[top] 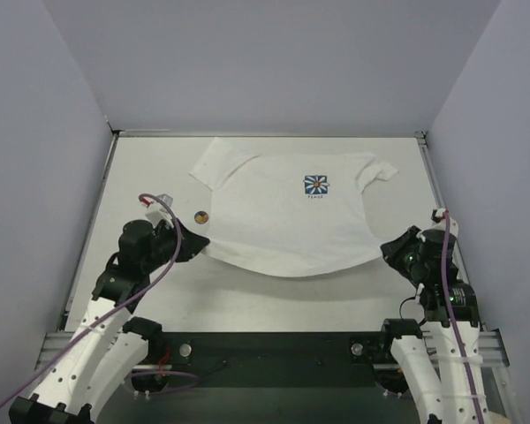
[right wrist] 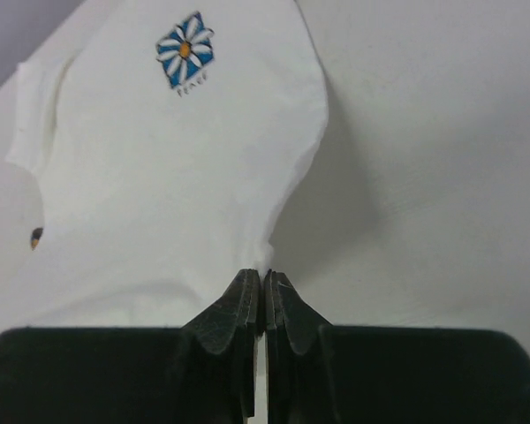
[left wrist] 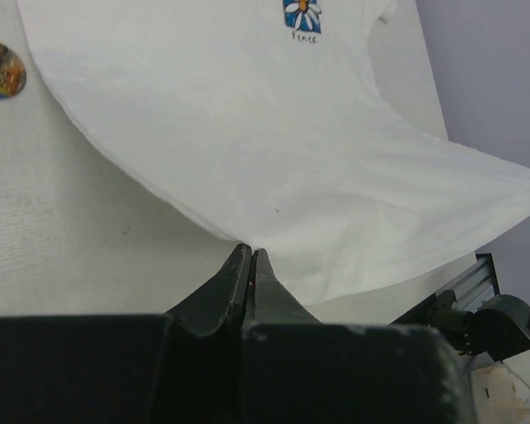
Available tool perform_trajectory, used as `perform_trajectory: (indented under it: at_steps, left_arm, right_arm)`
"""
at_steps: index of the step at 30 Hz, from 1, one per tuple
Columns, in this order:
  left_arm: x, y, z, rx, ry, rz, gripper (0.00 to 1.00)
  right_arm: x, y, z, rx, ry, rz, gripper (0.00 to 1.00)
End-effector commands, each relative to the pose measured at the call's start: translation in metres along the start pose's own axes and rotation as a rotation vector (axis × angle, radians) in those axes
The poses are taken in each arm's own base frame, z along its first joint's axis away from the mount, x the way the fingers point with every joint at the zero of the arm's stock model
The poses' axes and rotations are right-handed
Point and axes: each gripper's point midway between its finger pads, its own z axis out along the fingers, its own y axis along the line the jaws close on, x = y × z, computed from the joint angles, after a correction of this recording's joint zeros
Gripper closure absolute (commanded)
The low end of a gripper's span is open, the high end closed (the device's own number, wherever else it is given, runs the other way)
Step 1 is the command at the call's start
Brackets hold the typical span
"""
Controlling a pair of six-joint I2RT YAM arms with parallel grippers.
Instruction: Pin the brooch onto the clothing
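Note:
The clothing [top: 283, 221], a white T-shirt with a blue-and-white flower print [top: 317, 185], lies spread on the table with its hem toward me. My left gripper [top: 203, 243] is shut on the hem's left corner, and the fabric [left wrist: 274, 132] runs right up to its closed tips [left wrist: 250, 252]. At the hem's right corner my right gripper [top: 384, 250] is shut too, with the cloth [right wrist: 159, 177] bunching into its tips [right wrist: 263, 276]. The hem sags between the two. The brooch [top: 201, 215], a small round brownish disc, lies on the table just left of the shirt, also visible as the brooch [left wrist: 0, 68] and the brooch [right wrist: 36, 237].
Pale walls [top: 53, 132] close in the table on the left, back and right. A metal rail [top: 274, 336] runs along the near edge between the arm bases. A small whitish object [top: 164, 200] sits on my left wrist beside the left arm's cable.

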Motion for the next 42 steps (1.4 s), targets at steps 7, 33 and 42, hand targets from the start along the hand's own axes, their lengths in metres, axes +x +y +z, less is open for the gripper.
perform_trajectory:
  at_steps: [7, 33, 42]
  left_arm:
    - [-0.182, -0.157, -0.081, 0.297, -0.493, 0.297, 1.0]
    - [-0.338, -0.254, -0.124, 0.345, -0.74, 0.448, 1.0]
    - [-0.435, -0.245, -0.066, 0.405, -0.755, 0.379, 1.0]
  right_arm:
    - [-0.156, 0.125, -0.138, -0.512, -0.56, -0.011, 1.0]
    - [-0.291, 0.238, -0.209, -0.819, -0.862, -0.176, 1.0]
    - [-0.373, 0.295, -0.097, -0.804, -0.745, -0.177, 1.0]
